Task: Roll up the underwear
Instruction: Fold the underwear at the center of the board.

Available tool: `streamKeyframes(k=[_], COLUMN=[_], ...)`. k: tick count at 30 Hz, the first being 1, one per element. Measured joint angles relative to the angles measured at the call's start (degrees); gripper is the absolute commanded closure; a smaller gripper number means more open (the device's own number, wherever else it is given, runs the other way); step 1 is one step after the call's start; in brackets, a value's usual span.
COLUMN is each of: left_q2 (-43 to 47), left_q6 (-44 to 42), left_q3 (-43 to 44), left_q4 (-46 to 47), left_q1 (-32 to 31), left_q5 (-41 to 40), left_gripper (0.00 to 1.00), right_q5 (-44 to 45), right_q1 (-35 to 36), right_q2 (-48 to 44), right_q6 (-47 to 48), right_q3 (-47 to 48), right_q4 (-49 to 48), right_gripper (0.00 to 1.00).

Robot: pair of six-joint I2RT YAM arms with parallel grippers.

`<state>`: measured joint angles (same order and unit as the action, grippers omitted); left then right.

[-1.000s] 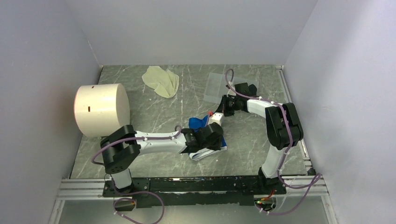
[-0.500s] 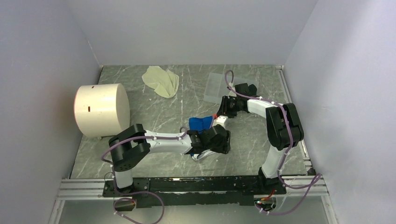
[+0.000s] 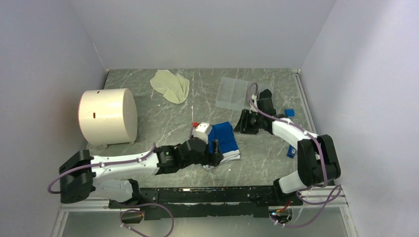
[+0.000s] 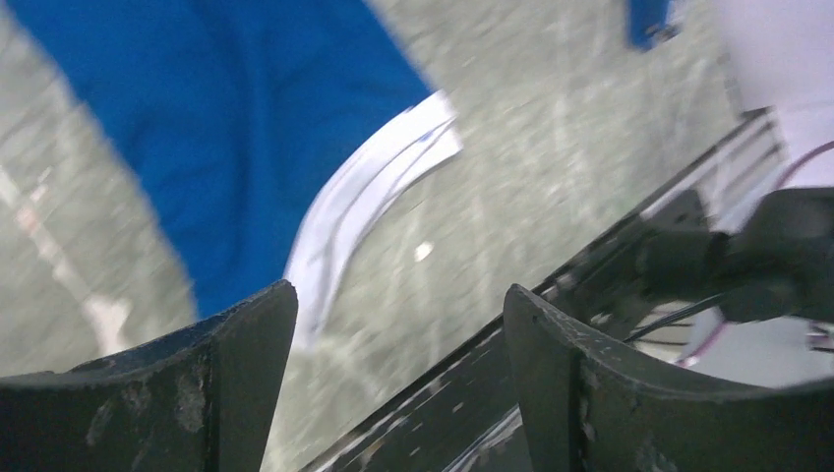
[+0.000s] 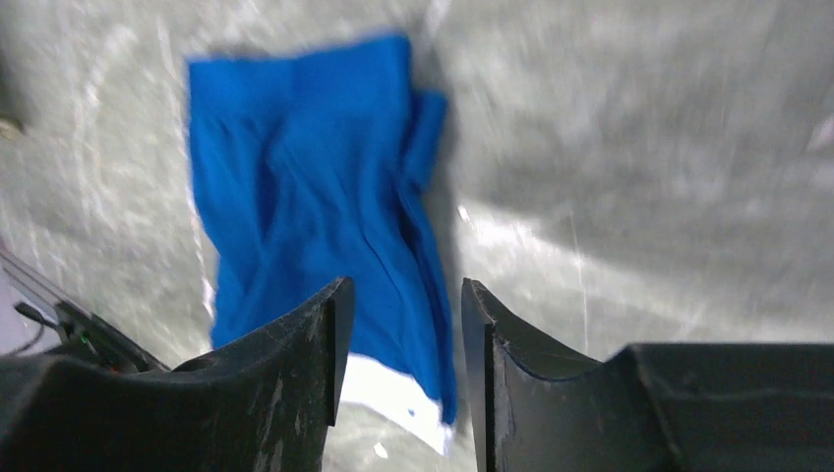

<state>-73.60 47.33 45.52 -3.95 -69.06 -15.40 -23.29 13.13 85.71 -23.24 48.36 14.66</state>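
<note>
Between the two pincers, from overhead, the blue underwear (image 3: 226,139) lies flat, left pincer (image 3: 213,150) at its near-left edge, right pincer (image 3: 247,124) just off its far-right corner; the cream underwear (image 3: 170,85) lies well beyond both. Left wrist view: jaws apart and empty, white waistband (image 4: 379,192) just ahead. Right wrist view: jaws likewise apart and empty, blue underwear (image 5: 315,177) ahead; judged light, limp, apt to bunch, best gripped at the firmer waistband.

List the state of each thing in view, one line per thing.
blue underwear: lying flat on the table, unrolled, held by neither hand
cream underwear: crumpled at the far side, unrolled, untouched
left hand: open, empty
right hand: open, empty, above the blue underwear
clear container: upright, holds a black item
</note>
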Motion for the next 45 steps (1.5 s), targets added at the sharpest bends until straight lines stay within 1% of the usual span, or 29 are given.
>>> streamKeyframes(k=[2,5,8,10,13,17,19,22,23,25,27,30,32,33,34,40,45], left_q2=[3.37,6.10,7.06,7.15,7.15,7.13,7.13,6.78,6.38,5.20,3.72,1.66,0.79,0.57,0.55,-1.36,-3.30], left_q6=[0.68,1.88,2.89,3.91,5.86,8.24,9.44,10.86,11.10,11.96,12.52,13.92,14.73,15.08,15.34,16.06,16.83], left_q3=[-4.39,-10.69,-14.47,-15.69,-16.04,-16.04,-16.26,-16.55,-16.68,-16.68,-16.68,-16.68,-16.68,-16.68,-16.68,-16.59,-15.54], left_q4=[-1.49,-2.01,-2.38,-2.40,-2.32,-1.99,-0.92,0.68,1.49,2.71,3.48,3.69,3.69,3.72,3.72,3.78,3.78], left_q1=[0.00,0.02,0.02,0.02,0.00,0.02,0.02,0.02,0.04,0.15,0.37,0.52,0.55,0.63,0.63,0.74,0.92], left_q5=[-1.05,-1.51,-1.57,-1.99,-3.13,-5.51,-6.40,-7.72,-8.20,-8.57,-8.66,-8.76,-8.74,-8.70,-8.66,-8.46,-8.46], left_gripper=[0.17,0.17,0.19,0.19,0.19,0.18,0.18,0.19,0.20,0.21,0.22,0.24,0.24,0.25,0.26,0.26,0.30], right_q5=[0.07,-0.46,-1.53,-2.21,-2.95,-4.04,-4.46,-5.44,-5.75,-6.03,-6.47,-6.88,-7.19,-7.37,-7.52,-9.09,-11.34], right_q1=[0.07,0.09,0.11,0.09,0.11,0.11,0.11,0.11,0.11,0.11,0.11,0.11,0.09,0.11,0.11,0.11,0.11], right_q2=[-2.40,-5.03,-7.04,-7.76,-7.89,-7.58,-7.39,-7.41,-7.41,-7.52,-7.61,-7.63,-7.63,-7.63,-7.63,-9.29,-12.41], right_q6=[-0.81,-1.60,-2.32,-2.60,-2.97,-3.39,-3.48,-3.65,-3.69,-3.80,-4.02,-4.00,-4.00,-3.98,-3.87,-3.89,-3.98], right_q3=[-4.96,-11.02,-14.51,-15.47,-15.61,-15.63,-15.74,-16.31,-16.57,-17.00,-17.38,-17.70,-17.88,-17.92,-17.94,-18.45,-20.06], right_q4=[0.15,0.44,0.79,0.76,0.20,-0.85,-1.25,-1.57,-1.62,-1.64,-1.62,-1.70,-1.68,-1.66,-1.66,-1.20,-0.57], right_gripper=[0.49,0.49,0.50,0.53,0.59,0.72,0.76,0.77,0.76,0.69,0.69,0.80,0.92,0.96,0.99,1.00,1.00])
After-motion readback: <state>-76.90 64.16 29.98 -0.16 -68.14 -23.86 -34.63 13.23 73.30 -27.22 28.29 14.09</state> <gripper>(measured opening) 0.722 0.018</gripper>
